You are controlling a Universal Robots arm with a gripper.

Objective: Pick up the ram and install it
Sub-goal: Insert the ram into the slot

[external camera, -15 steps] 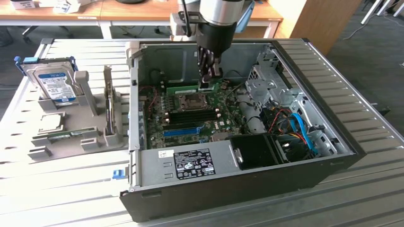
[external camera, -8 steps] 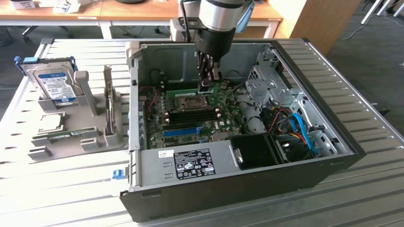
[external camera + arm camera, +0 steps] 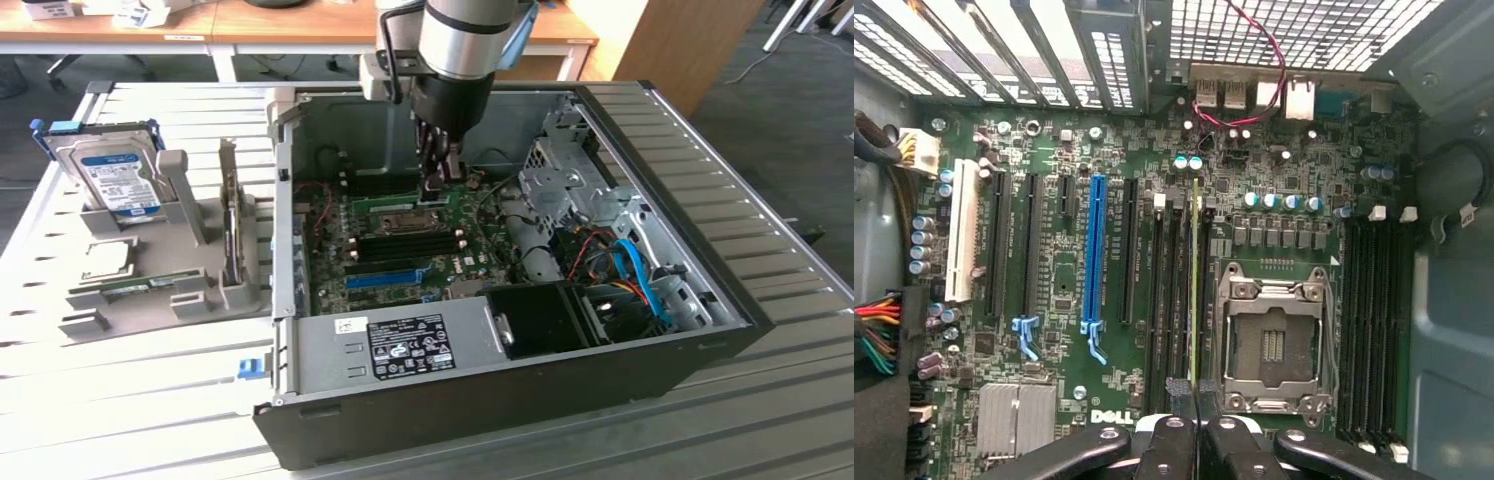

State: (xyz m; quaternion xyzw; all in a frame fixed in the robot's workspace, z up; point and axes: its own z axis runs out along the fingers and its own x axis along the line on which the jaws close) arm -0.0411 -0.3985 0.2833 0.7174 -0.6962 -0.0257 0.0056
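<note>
— Wrist view: where is the ram?
— Edge-on over the motherboard, well in from the board's edges. It runs along the black memory slots, between the blue slot and the CPU socket, just beside the socket.
— And the gripper?
— Clamped on the ram's near end. Whether the ram is seated, I cannot tell.

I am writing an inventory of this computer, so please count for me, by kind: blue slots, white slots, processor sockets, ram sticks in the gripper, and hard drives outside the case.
blue slot: 1
white slot: 1
processor socket: 1
ram held in the gripper: 1
hard drive: 1
Total: 5
</note>
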